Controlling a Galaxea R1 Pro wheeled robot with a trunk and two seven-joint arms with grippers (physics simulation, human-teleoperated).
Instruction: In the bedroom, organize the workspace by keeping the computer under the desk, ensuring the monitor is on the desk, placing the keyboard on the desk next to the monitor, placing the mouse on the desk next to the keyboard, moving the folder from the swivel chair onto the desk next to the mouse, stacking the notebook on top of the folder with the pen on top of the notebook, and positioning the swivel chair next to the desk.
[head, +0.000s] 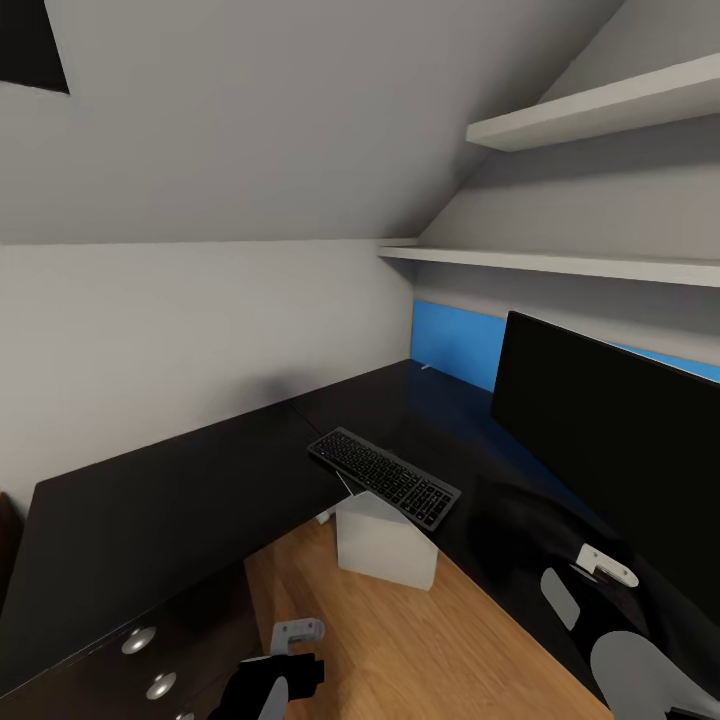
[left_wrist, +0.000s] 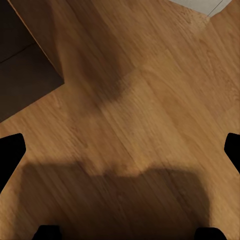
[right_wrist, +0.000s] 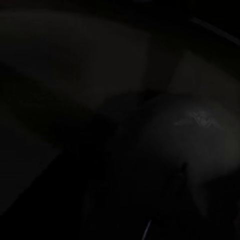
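Observation:
The glossy black L-shaped desk (head: 180, 500) wraps around the corner, with a blue back panel (head: 455, 345). On it the keyboard (head: 385, 477) lies at the inner corner, by the desk's edge. Right of it stands the black monitor (head: 620, 440). The white computer (head: 385, 545) stands on the wooden floor below the keyboard's end, at the desk's inner corner. My left gripper (left_wrist: 120, 150) hangs open over bare floor, its dark fingertips (left_wrist: 10, 155) far apart. My right arm (head: 600, 570) reaches over the desk in front of the monitor; its wrist view is almost black. The mouse, folder, notebook, pen and swivel chair are out of view.
Silver-knobbed drawers (head: 140, 640) face the floor at lower left. Two white shelves (head: 560, 262) hang above the monitor under a sloped ceiling. Wooden floor (head: 420, 640) lies open between the desk's two wings. The left wrist view catches the desk's dark side (left_wrist: 25, 65).

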